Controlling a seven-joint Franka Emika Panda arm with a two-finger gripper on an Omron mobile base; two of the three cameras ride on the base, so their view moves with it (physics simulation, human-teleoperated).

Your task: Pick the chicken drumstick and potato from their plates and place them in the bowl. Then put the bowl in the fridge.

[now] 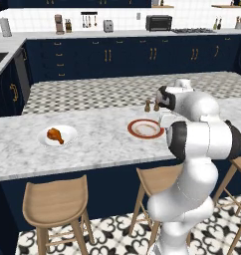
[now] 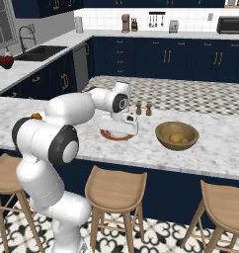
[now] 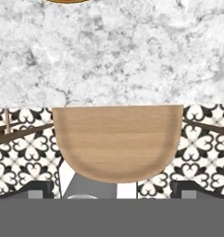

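The gripper (image 3: 112, 190) stands with its jaws spread wide and nothing between them; in the hand view the two dark fingertips (image 3: 37, 189) rise at either side, above a wooden stool seat (image 3: 117, 141) and the near edge of the marble counter (image 3: 114, 51). In the right base view the hand hangs just above the red-rimmed plate (image 2: 113, 136), which appears bare of food in the left base view.

Beside that plate, on the same counter, sits the bowl (image 2: 177, 135), a tan wooden vessel with a pale yellow rounded item lying in it, taken to be the potato (image 2: 176, 139). On this reading the potato's transfer is done. The chicken drumstick (image 1: 55, 135) lies on the white plate (image 1: 58, 135), well apart from the bowl, toward the far end of the counter from it, so its transfer is not yet done.

Two small shakers (image 1: 151, 105) stand just behind the red-rimmed plate.

Judged from this layout, roughly one step of three is complete. Remaining: reach across to the white plate, grasp the drumstick, carry it to the bowl, then lift the bowl and take it to the fridge, whose position cannot be told from these views.
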